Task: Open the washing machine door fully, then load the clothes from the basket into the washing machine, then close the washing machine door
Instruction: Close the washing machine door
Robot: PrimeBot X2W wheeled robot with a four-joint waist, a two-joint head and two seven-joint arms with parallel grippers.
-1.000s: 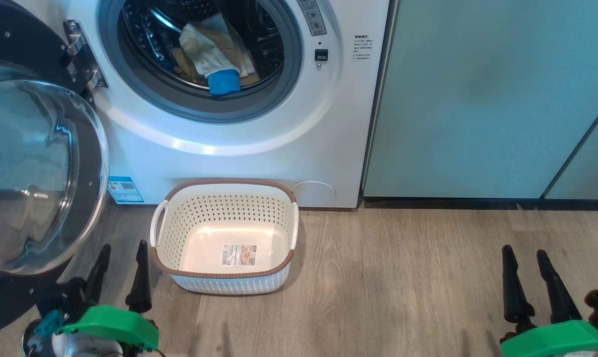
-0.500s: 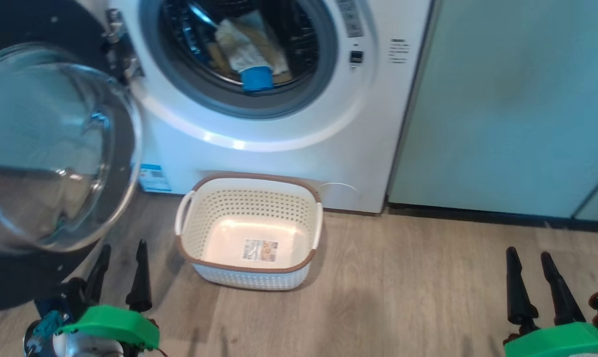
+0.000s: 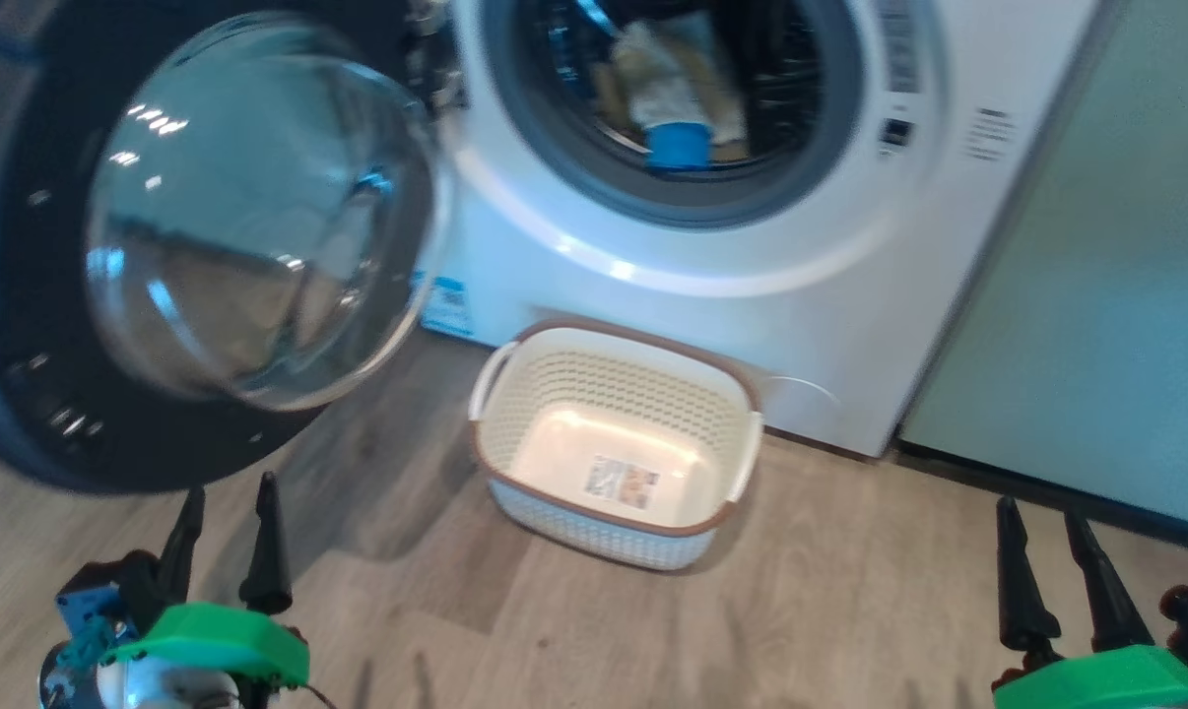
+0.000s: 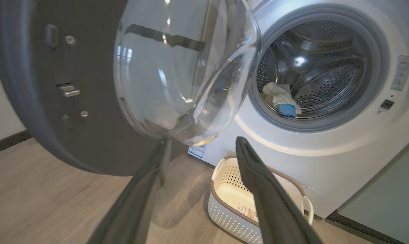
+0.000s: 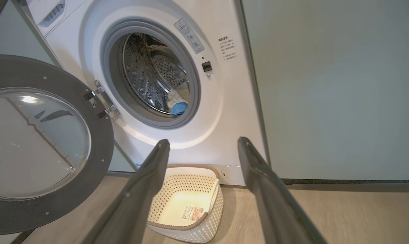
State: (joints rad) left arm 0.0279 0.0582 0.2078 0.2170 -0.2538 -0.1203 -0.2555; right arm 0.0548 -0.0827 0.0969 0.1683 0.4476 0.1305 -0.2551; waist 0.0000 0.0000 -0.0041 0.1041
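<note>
The white washing machine [image 3: 712, 266] stands with its round black washing machine door [image 3: 190, 246] swung wide to the left, glass bowl bulging toward me. Pale yellow clothes [image 3: 678, 94] with a blue cuff lie in the steel drum, also seen as clothes [image 4: 280, 100] and clothes [image 5: 176, 103]. The cream basket [image 3: 500, 394] sits on the floor before the machine, holding no clothes, its label sticker showing. My left gripper [image 3: 225, 537] is open at lower left, just below the door, holding nothing. My right gripper [image 3: 1047, 566] is open at lower right over bare floor.
Pale green cabinet doors [image 3: 1096, 295] adjoin the machine's right side. Wood-look floor [image 3: 850, 611] spreads in front. The open door [image 4: 72, 95] hangs close ahead of my left fingers [image 4: 150, 176]. A pale wall with dark skirting [image 4: 4, 142] lies left of the door.
The head view has swung to the left, so the machine, door and basket shifted right in the picture. Both grippers have moved level with the turn, still open.
</note>
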